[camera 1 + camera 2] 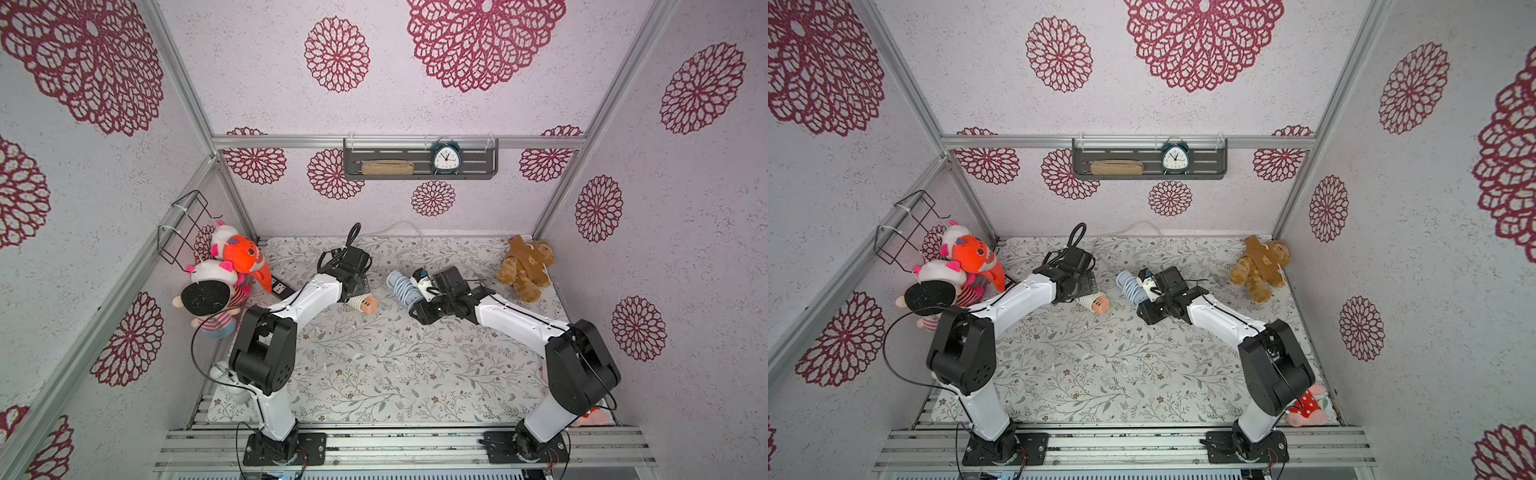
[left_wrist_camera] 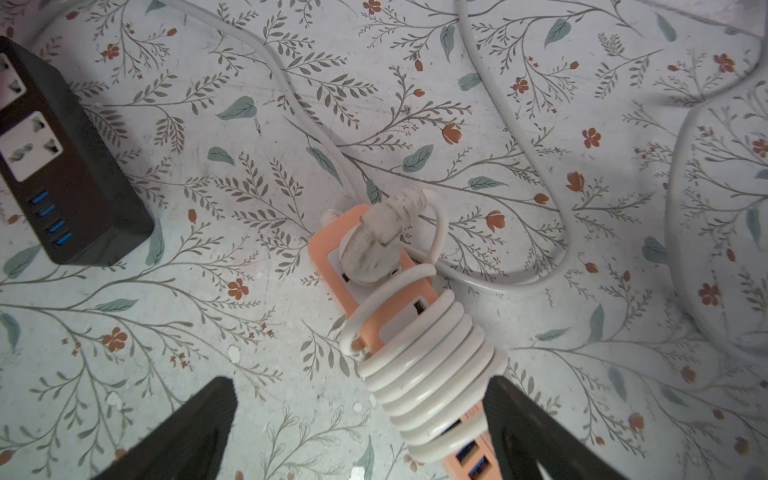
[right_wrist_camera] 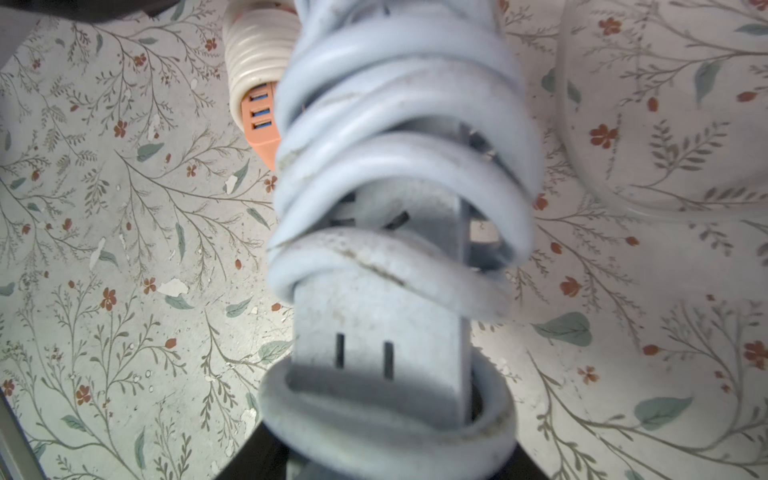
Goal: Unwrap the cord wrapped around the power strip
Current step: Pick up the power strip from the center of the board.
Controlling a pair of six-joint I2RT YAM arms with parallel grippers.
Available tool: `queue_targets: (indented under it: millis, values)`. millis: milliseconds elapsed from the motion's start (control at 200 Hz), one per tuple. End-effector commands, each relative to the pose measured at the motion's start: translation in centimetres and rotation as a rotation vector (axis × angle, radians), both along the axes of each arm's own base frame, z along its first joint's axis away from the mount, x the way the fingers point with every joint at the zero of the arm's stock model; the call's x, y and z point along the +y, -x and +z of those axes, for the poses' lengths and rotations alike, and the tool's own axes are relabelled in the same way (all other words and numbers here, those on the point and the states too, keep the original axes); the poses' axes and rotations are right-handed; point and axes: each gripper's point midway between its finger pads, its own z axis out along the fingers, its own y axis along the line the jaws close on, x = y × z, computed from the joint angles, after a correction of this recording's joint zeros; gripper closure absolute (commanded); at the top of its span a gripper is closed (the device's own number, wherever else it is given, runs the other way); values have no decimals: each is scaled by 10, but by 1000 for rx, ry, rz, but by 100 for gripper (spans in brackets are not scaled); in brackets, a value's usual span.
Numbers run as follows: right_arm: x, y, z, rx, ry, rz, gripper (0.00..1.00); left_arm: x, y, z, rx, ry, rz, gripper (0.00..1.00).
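Right wrist view: we've got the right gripper [image 3: 386,461] clamped on the end of the pale-blue power strip [image 3: 374,328], cord [image 3: 399,166] coiled around it, mid-way across the table [image 1: 374,365]. Left gripper [image 2: 359,386] gapes wide over the orange power strip [image 2: 322,249] just beside, also wrapped.

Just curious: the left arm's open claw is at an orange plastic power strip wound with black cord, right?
The cord on the orange plastic power strip is white, not black; the left wrist view shows it by the open left gripper.
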Motion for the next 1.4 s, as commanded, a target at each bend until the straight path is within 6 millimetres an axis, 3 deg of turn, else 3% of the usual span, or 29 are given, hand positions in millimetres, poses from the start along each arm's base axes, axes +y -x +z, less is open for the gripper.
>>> queue_targets:
  millis: [0,65,325,625,795,851,1026,1156,1296,1316,1396]
  values:
    - [-15,-13,42,-93,-73,-70,56,5,-4,-5,52,-98,13,3]
    - [-26,-14,43,-92,-80,-95,56,-1,-3,-25,117,-113,-9,3]
    - [-46,-13,45,-88,-97,-131,56,-13,11,-59,270,-89,-85,3]
    - [-44,-12,39,-78,-110,-120,56,-34,21,-78,355,-83,-186,3]
    - [-42,-12,37,-72,-117,-118,57,-33,27,-83,373,-104,-180,0]
    - [-43,-12,36,-69,-112,-119,57,-30,27,-82,361,-114,-170,13]
    - [-44,-10,36,-71,-108,-120,57,-24,29,-79,355,-132,-150,31]
    - [-44,-11,36,-70,-102,-119,57,-13,35,-65,342,-164,-129,48]
    - [-44,-11,36,-69,-102,-113,56,12,61,-47,341,-224,-85,59]
    - [-43,-11,36,-69,-104,-112,57,16,65,-33,316,-220,-75,60]
    - [-43,-11,35,-63,-102,-108,57,32,90,-20,308,-221,-31,62]
